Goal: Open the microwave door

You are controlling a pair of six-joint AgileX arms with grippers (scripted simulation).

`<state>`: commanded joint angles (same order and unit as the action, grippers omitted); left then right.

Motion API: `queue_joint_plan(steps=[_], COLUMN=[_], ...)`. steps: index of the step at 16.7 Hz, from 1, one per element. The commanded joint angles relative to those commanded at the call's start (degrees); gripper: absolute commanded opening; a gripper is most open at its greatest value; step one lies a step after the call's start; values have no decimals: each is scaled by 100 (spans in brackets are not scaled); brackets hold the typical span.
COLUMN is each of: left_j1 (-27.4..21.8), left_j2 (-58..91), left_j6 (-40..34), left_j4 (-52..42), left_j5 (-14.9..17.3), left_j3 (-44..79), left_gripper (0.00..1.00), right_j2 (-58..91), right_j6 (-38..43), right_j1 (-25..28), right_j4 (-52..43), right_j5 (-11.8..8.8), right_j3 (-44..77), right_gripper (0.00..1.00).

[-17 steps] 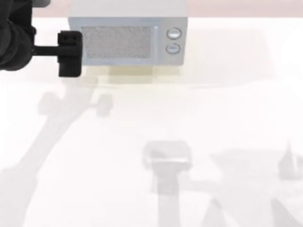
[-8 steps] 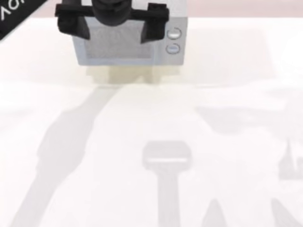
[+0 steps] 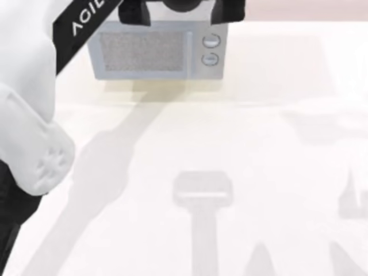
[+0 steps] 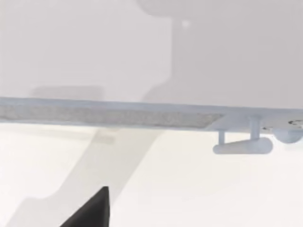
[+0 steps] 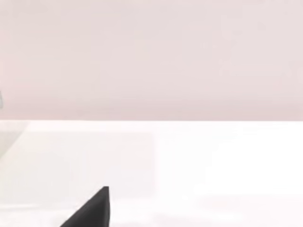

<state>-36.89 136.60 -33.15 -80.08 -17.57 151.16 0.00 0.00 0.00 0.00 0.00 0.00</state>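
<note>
The microwave (image 3: 158, 49) sits at the back of the table, left of the middle. Its microwave door (image 3: 141, 52) is shut. Our left gripper (image 3: 181, 11) hangs above it, fingers spread wide, holding nothing. The door looks stiff and hard, so we should grab its thin handle (image 4: 242, 145). Our arm shows letters we cannot fully read.
</note>
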Motion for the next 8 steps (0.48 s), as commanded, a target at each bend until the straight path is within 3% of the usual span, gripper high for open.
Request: queue_joint_plan(steps=[8], left_j1=[27], left_j2=[45], left_j6=[2], left_j4=[100], left_j5=[3], left_j3=[-2], left_gripper=[100], right_j2=[0], right_j6=[0], right_j1=[0], right_j4=[0], right_j5=[0], right_j3=[0], right_gripper=[100])
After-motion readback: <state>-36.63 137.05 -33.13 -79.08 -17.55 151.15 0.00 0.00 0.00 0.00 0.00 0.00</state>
